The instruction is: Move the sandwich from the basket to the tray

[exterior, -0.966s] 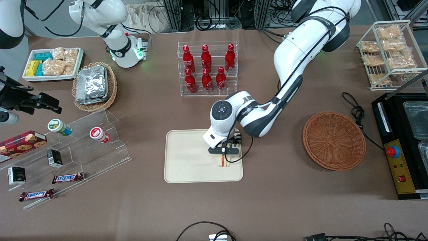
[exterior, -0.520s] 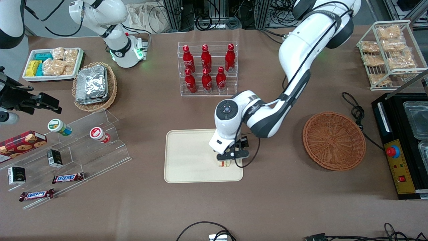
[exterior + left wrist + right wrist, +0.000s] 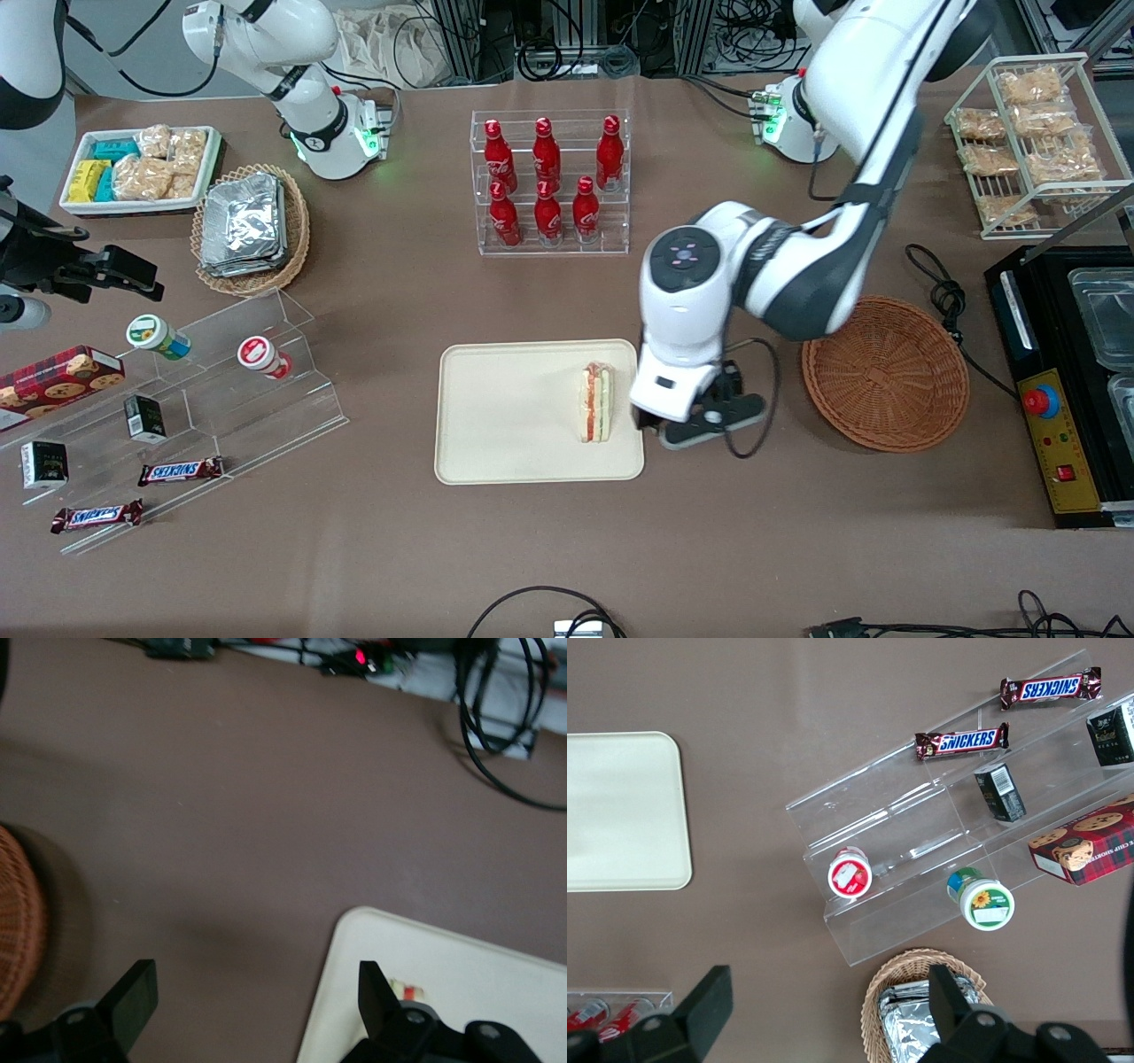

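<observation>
The sandwich (image 3: 594, 403), a wrapped wedge of white bread with orange-red and green layers, stands on its edge on the cream tray (image 3: 505, 416), near the tray's rim toward the working arm's end. The left arm's gripper (image 3: 663, 424) hangs open and empty above the table just off that rim, between the tray and the brown woven basket (image 3: 886, 372), which holds nothing. In the left wrist view the gripper (image 3: 252, 983) has its jaws wide apart over bare table. The tray corner (image 3: 443, 992), a bit of the sandwich (image 3: 409, 992) and the basket's edge (image 3: 18, 930) show there. The tray also shows in the right wrist view (image 3: 620, 815).
A clear rack of red bottles (image 3: 549, 182) stands farther from the camera than the tray. A clear stepped shelf with snacks (image 3: 221, 381), a foil-packet basket (image 3: 248, 226) and a white bin (image 3: 142, 168) lie toward the parked arm's end. A black appliance (image 3: 1072, 372) and a cable (image 3: 943, 297) are beside the basket.
The gripper has let go of the sandwich, risen and swung off the tray toward the basket. The sandwich stays standing on the tray, now uncovered.
</observation>
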Action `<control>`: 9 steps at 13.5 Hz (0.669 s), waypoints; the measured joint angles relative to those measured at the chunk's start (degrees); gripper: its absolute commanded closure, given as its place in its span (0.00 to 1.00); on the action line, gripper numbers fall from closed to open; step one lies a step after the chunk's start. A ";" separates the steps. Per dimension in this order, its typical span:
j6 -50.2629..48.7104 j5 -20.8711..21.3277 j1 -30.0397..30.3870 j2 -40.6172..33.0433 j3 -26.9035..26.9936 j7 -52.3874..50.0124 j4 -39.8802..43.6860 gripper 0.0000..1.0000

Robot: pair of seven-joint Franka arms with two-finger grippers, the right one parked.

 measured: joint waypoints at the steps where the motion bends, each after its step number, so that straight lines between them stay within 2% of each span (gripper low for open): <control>1: -1.06 0.00 1.34 -0.87 0.00 1.15 0.01 0.00; 5: -3.42 -1.38 7.58 -4.87 0.04 8.56 0.03 0.00; 9: -6.42 -6.64 13.87 -8.81 0.10 19.84 0.03 0.00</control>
